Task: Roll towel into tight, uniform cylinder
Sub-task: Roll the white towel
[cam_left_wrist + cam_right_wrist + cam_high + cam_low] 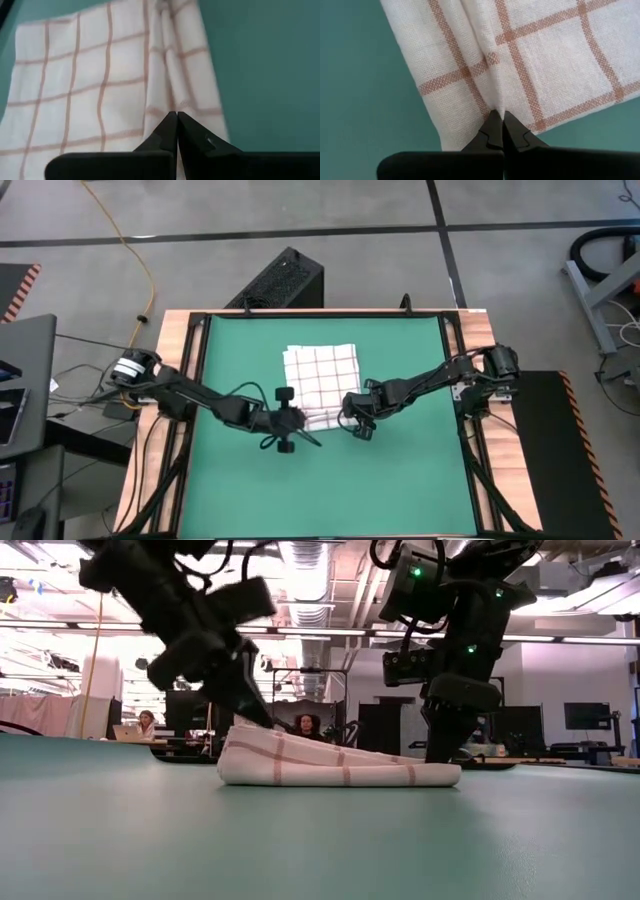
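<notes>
Two grippers pinch the thin white cloth towel with its red grid lines (322, 385), which lies mid-mat with its near edge already turned over into a low roll. Left gripper (177, 116) and right gripper (498, 114) are both clenched on that rolled fold, one at each end. Risk: uneven advance would skew the roll into a cone; thin fabric may slip from the pinch, leaving slack. Surroundings: green rubbery mat (400, 490) on the wooden table (172, 330); nothing obstructs the path ahead.

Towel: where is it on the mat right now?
In the high view the towel lies on the green mat, centred toward the far edge, its near edge pinched by the left gripper and right gripper.
</notes>
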Robot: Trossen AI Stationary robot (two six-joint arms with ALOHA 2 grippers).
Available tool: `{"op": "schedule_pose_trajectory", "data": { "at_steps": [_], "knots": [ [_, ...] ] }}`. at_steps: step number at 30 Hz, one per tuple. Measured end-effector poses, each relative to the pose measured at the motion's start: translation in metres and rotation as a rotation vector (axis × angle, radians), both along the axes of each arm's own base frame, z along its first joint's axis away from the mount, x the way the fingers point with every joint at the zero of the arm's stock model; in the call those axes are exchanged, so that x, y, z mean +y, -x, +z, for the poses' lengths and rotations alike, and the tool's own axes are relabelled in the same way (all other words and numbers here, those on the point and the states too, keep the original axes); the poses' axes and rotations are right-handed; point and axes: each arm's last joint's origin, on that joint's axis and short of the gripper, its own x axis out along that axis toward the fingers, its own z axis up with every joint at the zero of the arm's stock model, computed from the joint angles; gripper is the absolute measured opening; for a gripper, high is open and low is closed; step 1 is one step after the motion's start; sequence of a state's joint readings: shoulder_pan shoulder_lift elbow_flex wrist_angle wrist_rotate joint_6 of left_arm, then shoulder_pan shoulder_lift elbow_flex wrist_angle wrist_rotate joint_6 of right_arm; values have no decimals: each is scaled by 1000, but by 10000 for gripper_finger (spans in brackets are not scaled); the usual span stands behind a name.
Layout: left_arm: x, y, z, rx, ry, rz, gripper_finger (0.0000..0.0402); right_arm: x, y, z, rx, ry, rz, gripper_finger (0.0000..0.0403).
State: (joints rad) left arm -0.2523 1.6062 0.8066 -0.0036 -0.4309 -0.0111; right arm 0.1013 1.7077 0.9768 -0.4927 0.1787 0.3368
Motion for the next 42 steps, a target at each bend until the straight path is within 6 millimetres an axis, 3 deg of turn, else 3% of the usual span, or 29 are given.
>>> {"op": "schedule_pose_trajectory", "data": {
  "at_steps": [16,18,21,26,29,35,42],
  "knots": [
    [19,8,-14,-14,79,92,0,0,0,0,0,2,6,2],
    [16,9,-2,-49,71,102,0,0,0,0,-3,4,7,2],
    [10,9,32,-167,40,114,0,6,-1,5,-3,57,44,2],
    [3,23,82,-319,-35,158,0,26,-5,30,46,123,174,2],
    [4,32,97,-372,-45,203,0,44,-8,46,37,139,262,2],
    [3,30,90,-339,50,182,0,80,-9,68,-23,143,384,2],
    [-8,10,54,-250,119,153,0,100,3,56,-6,118,381,4]
  ]
}}
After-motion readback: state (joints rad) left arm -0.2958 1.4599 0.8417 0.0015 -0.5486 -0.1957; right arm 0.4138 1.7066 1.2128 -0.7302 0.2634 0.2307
